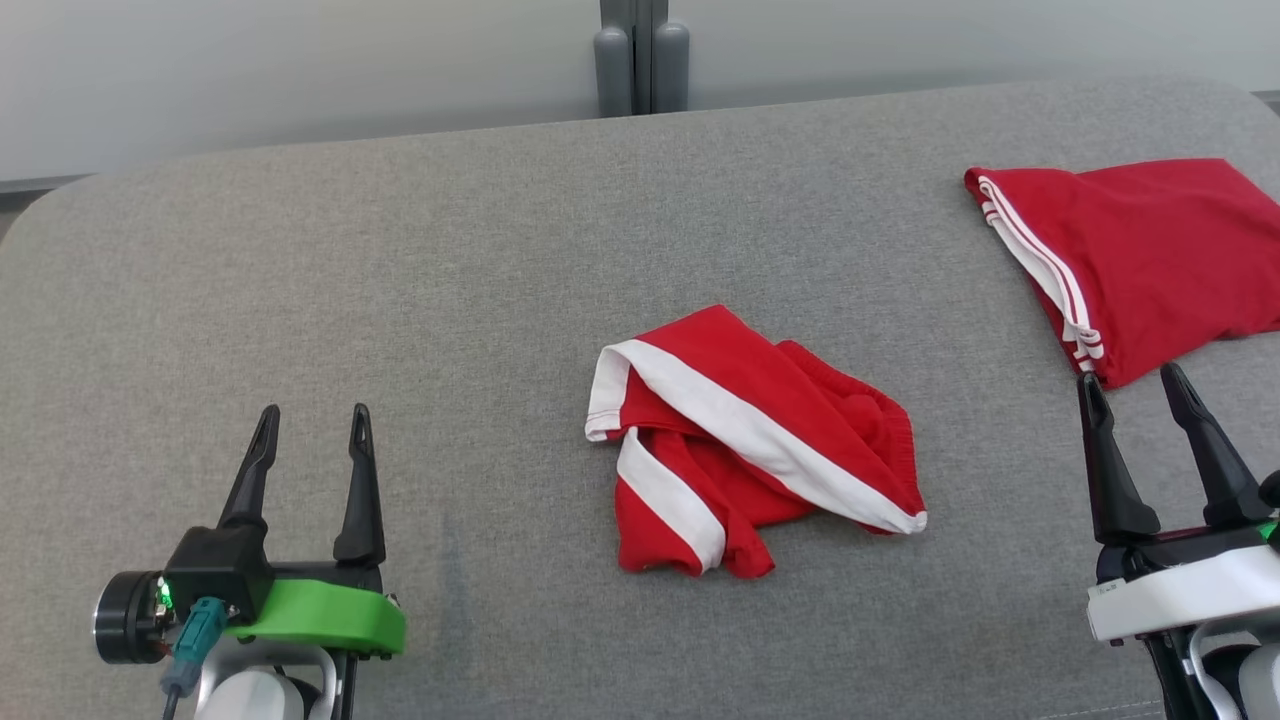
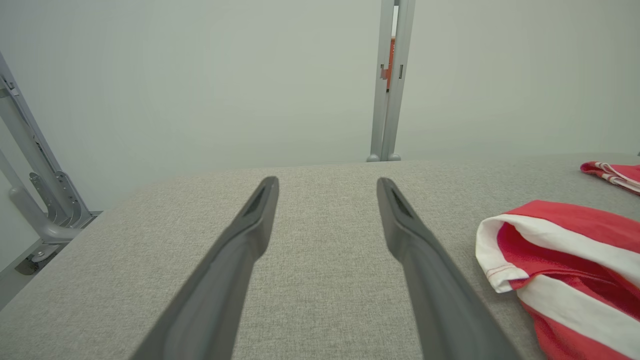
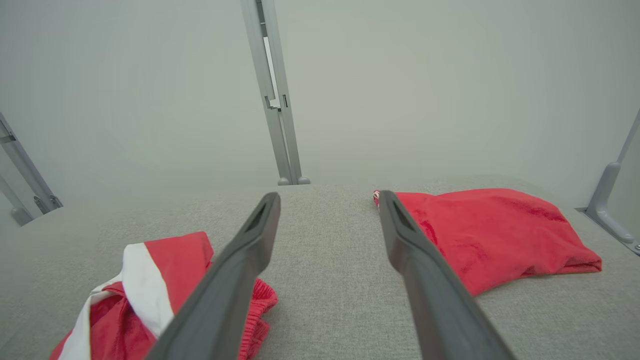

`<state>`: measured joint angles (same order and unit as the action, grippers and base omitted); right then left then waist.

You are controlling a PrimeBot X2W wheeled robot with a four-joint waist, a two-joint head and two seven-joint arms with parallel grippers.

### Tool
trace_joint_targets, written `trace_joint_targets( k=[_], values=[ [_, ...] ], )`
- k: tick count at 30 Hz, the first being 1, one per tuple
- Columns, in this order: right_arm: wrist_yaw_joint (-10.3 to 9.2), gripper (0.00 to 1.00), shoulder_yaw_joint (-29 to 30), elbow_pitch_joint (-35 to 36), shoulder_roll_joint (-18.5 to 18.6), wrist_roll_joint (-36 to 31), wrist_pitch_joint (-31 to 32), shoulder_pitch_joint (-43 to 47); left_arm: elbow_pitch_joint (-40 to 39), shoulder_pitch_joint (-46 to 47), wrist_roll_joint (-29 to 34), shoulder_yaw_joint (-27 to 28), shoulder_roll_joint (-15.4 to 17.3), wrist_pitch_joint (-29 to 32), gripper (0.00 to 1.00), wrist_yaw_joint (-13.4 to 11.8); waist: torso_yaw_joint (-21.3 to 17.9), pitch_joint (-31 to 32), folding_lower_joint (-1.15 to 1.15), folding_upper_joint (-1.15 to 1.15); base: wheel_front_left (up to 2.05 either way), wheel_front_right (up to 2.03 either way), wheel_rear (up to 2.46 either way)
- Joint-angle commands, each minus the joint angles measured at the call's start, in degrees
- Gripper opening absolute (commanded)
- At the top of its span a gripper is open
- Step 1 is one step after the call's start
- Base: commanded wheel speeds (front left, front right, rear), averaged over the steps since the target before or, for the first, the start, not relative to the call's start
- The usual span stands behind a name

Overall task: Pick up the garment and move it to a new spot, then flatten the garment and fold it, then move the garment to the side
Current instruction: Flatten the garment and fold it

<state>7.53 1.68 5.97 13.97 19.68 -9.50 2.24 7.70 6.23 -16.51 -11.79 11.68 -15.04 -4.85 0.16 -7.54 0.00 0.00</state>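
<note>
A crumpled red garment (image 1: 750, 440) with broad white bands lies in a heap at the middle of the grey padded table (image 1: 400, 300); it also appears as the garment (image 2: 575, 260) and garment (image 3: 150, 280) in the wrist views. A second red garment (image 1: 1150, 250), folded flat with thin white stripes, lies at the far right; it is also seen as the folded garment (image 3: 490, 235). My left gripper (image 1: 314, 412) stands open over bare table, left of the heap. My right gripper (image 1: 1130, 375) is open and empty, its tips just at the folded garment's near edge.
A grey upright post (image 1: 642, 55) rises behind the table's far edge against a pale wall. Metal frame brackets stand off the table's left side (image 2: 40, 200) and right side (image 3: 610, 200). The table's corners are rounded.
</note>
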Motion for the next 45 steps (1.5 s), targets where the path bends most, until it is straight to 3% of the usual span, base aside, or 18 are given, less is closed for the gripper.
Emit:
trace_joint_targets(
  k=[1,20,26,32,40,45],
  values=[
    [-0.09,1.00,0.7,0.9,-0.5,-0.9,0.6,1.4,-0.4,-1.1,0.5,0.2,0.6,0.1,1.00,-0.4,-0.5,1.1,0.00,0.00,0.00,0.00,0.00],
    [-0.09,1.00,1.5,4.3,-2.4,-2.1,3.4,3.5,-2.9,-1.9,0.1,-0.8,1.5,2.7,1.00,-1.4,-0.7,1.2,0.00,0.00,0.00,0.00,0.00],
    [-0.09,1.00,1.0,4.8,-2.0,-1.9,3.4,1.6,-2.4,6.9,0.2,-5.5,-0.4,6.5,1.00,2.6,-0.7,-2.1,0.00,0.00,0.00,0.00,0.00],
    [-0.09,1.00,0.0,4.1,-1.7,-1.4,3.0,-0.5,6.2,17.1,-1.3,-11.5,-4.4,13.4,1.00,7.9,-2.0,-6.3,0.00,0.00,0.00,0.00,0.00],
    [-0.09,1.00,-1.1,2.0,-1.4,-0.5,2.2,-2.2,21.2,22.6,-4.1,-14.7,-6.0,17.8,1.00,10.8,-4.4,-8.9,0.00,0.00,0.00,0.00,0.00],
    [-0.09,1.00,-1.4,0.8,-1.6,-0.1,1.7,-2.6,27.3,24.8,-3.9,-17.6,-5.4,18.8,1.00,11.8,-4.9,-9.3,0.00,0.00,0.00,0.00,0.00]
  ],
)
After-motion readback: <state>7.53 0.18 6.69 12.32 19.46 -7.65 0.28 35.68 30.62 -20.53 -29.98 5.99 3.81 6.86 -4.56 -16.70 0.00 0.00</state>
